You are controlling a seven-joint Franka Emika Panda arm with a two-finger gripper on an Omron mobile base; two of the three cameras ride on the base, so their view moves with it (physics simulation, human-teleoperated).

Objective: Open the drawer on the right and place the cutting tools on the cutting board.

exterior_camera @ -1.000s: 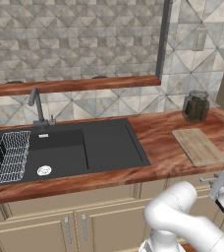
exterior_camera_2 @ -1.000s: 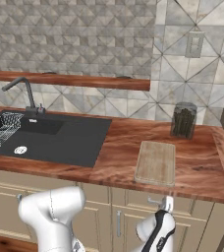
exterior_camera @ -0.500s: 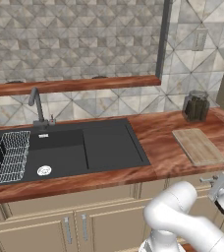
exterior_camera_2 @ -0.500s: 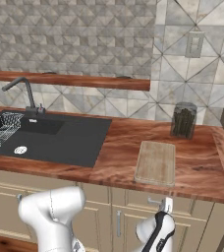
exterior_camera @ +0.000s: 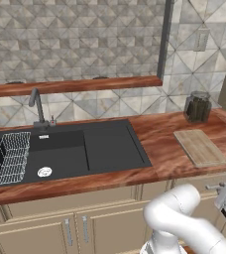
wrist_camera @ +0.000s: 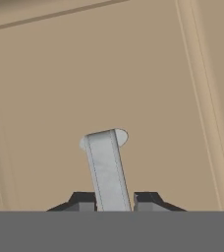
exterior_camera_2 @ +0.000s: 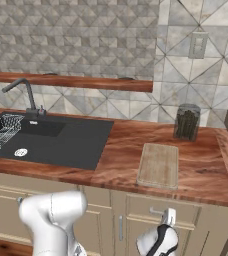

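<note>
- Our jaws are clamped on the handle (wrist_camera: 105, 167) of the drawer (wrist_camera: 109, 74); hand view has one dark fingertip each side of the silver bar, no gap showing.
- The gripper (exterior_camera_2: 167, 219) sits right at the drawer front, under the table edge, at the right end of the cabinet run; the left base view shows the same place (exterior_camera: 223, 194).
- Grip point looks fine: the bar runs between the tips, roughly centred, so we expect a straight pull without twisting.
- Handle: stiff metal, smooth. We judge it slippery; the hold depends on squeeze, so pull square to the front, not at an angle.
- Drawer: wide, shallow, rigid panel front. Probably light to move but with some slide friction. It looks slightly open, front standing out from the neighbouring panels.
- Cutting tools: out of sight, we assume inside the drawer. Expect small, thin, hard metal: light, rigid, easy to skid on a flat bottom. Best taken across the slim handle, not the head.
- Board (exterior_camera_2: 158, 165): flat light wood on the table (exterior_camera_2: 121, 155), just above the drawer, bare on top. Stiff, stable target; a tool dropped from low height should stay put.
- Dark jar (exterior_camera_2: 186, 122) stands behind the board, near but apart. We keep clear of it on the carry.
- Sink (exterior_camera: 68, 151) and rack (exterior_camera: 8, 158) are well to the left, out of our way.
- Risk: pulling the drawer too hard may slide the tools to the back.
</note>
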